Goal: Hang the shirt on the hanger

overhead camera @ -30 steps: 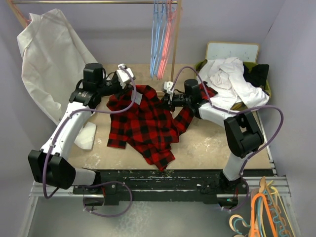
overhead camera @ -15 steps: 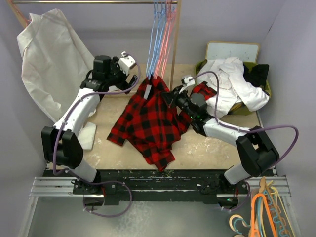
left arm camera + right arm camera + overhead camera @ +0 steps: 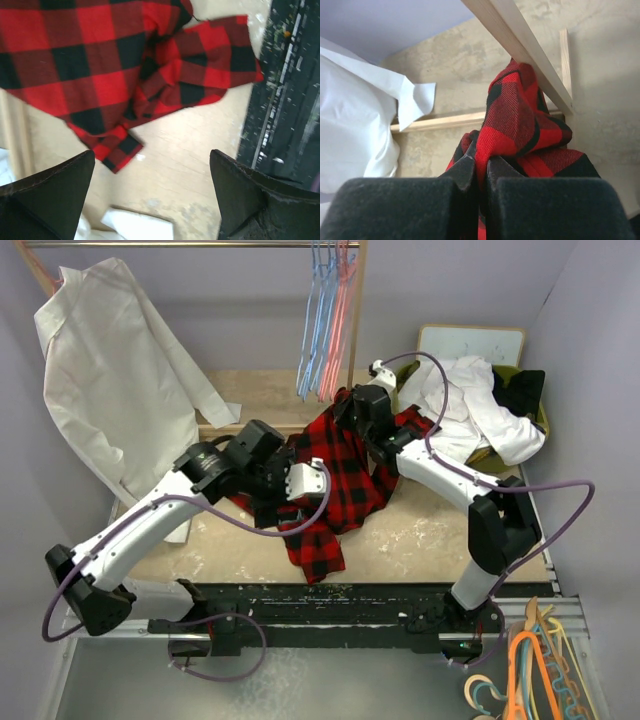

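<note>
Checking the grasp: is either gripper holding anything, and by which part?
The right gripper pinches a bunched fold of the shirt at its raised upper end; the left gripper is open, holding nothing.

L tool [image 3: 152, 156] has left the hangers [image 3: 322, 330] at the back and swung fwd and down over the shirt [image 3: 335, 470] mid. It let go of the collar, jaws now wide apart, empty. R tool [image 3: 480, 165] moved back to the post [image 3: 352, 340], pinching a fold. Shirt was spread, then lifted; now bunched toward back-R.
</note>
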`<state>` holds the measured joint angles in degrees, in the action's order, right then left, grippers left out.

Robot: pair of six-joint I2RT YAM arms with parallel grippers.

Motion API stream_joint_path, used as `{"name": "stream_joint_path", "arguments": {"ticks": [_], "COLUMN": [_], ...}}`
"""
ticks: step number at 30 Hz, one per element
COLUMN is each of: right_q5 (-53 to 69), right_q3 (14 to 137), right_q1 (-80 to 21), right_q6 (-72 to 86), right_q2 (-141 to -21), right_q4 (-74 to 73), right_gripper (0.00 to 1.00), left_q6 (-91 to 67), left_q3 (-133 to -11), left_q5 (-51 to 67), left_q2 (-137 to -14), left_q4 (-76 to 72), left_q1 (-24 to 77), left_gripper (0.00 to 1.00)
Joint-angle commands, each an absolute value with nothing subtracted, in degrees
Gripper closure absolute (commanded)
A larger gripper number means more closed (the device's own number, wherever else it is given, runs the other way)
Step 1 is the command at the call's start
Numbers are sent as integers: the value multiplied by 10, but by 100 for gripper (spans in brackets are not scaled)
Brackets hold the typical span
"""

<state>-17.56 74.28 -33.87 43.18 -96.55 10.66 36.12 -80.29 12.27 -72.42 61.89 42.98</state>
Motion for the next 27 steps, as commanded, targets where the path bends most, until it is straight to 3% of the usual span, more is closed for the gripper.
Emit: {"name": "stream_joint_path", "arguments": {"ticks": [1, 5, 8, 11, 18, 23, 27], "right_q5": [-192, -196, -188, -187, -179, -173, -171], "right_q3": [740, 746, 766, 786, 784, 770, 738], "right_q1": [-340, -339, -336, -335, -328, -319, -308], "right_q6": [462, 465, 481, 493, 489, 495, 501], "right_q2": [-956, -956, -956, -954, -935, -923, -903], "right_q4": [86, 84, 67, 43, 38, 35, 48], "right_gripper": [100, 100, 100, 100, 100, 100, 100], "left_q6": [300, 190, 248, 264, 280, 276, 197], "left_q3": [-817, -808, -725, -657, -629, -659, -720], "left_q5": [125, -179, -326, -314, -332, -335, -273], "left_q2": [-750, -809, -836, -843, -920, -1010, -1063], "left_q4": [595, 451, 283, 176, 5, -19, 79], "left_q1": [467, 598, 695, 738, 742, 734, 686], "left_gripper": [1, 1, 1, 1, 0, 1, 1]}}
